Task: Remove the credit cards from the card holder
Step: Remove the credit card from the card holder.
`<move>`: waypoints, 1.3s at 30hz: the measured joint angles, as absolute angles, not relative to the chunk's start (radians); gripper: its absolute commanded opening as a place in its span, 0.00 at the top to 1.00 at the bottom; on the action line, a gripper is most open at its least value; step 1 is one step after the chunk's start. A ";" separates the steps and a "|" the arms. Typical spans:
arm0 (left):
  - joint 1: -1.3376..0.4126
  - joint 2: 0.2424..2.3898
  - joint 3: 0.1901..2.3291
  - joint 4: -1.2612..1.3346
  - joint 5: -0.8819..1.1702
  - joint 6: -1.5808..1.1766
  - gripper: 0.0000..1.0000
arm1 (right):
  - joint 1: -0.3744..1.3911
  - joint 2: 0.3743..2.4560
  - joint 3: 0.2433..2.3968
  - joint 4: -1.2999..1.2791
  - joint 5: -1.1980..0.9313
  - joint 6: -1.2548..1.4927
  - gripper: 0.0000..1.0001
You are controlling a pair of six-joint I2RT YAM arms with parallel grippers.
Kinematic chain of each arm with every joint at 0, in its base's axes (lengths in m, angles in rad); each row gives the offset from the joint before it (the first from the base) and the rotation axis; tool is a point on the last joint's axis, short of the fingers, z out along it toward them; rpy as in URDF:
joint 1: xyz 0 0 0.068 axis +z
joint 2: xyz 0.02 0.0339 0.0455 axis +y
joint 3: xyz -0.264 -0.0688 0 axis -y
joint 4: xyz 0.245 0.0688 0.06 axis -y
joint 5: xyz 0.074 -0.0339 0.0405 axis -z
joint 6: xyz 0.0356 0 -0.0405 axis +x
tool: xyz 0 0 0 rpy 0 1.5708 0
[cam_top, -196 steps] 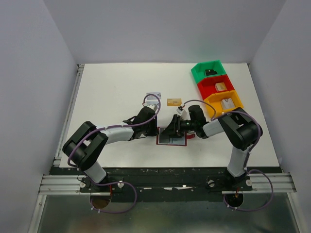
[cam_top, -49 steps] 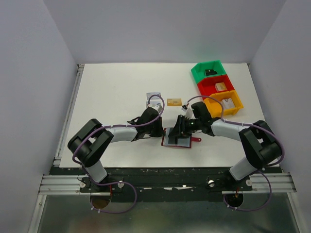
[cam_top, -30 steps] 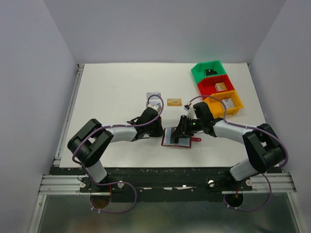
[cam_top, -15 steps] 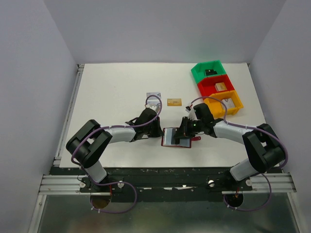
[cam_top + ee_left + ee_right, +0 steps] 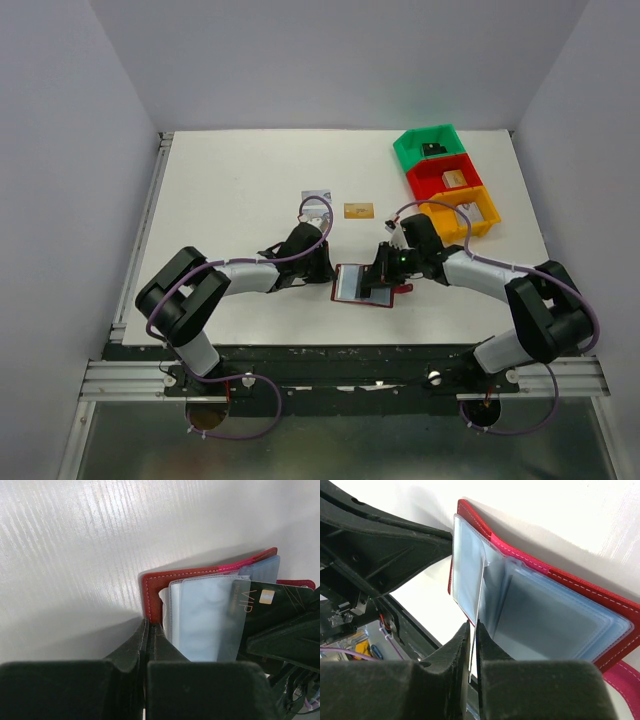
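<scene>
White table: R arm now lies stretched further out to its side than some secs back, elbow swung away from its base. Small dark red leather-like bifold card holder sits open near the table's front edge, btwn the two grippers. It is still at much the same angle to that edge, its clear plastic sleeves fanned up.

L gripper is unchanged: jaws fully closed on the holder's red stitched border, pinning it. R gripper has slid from the holder's middle toward its right side, and its jaws have narrowed to a slit around a thin upright edge. Can't tell if it's pinched yet, or whether it's a card or a sleeve leaf.

Black card w/ gold chip shows partly behind a sleeve, so it is still in the holder. Silver-grey card and gold-tan card lie on the table beyond, unmoved.

Judgement: a fresh grab is starting; next card not out yet.
</scene>
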State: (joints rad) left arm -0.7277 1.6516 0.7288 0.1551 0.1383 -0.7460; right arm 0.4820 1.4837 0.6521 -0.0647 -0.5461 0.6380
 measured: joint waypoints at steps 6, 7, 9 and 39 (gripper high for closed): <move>-0.728 1.652 0.729 0.155 0.138 -0.746 1.00 | 0.482 1.475 0.652 -0.084 -0.535 0.625 0.96; -0.728 1.652 0.729 0.155 0.138 -0.746 1.00 | 0.482 1.474 0.652 -0.090 -0.532 0.624 0.98; -0.728 1.652 0.729 0.155 0.138 -0.746 1.00 | 0.482 1.466 0.652 -0.107 -0.521 0.620 1.00; -0.612 1.053 0.780 -0.058 0.248 -0.584 0.28 | 0.549 1.165 0.852 -0.407 -0.713 0.308 1.00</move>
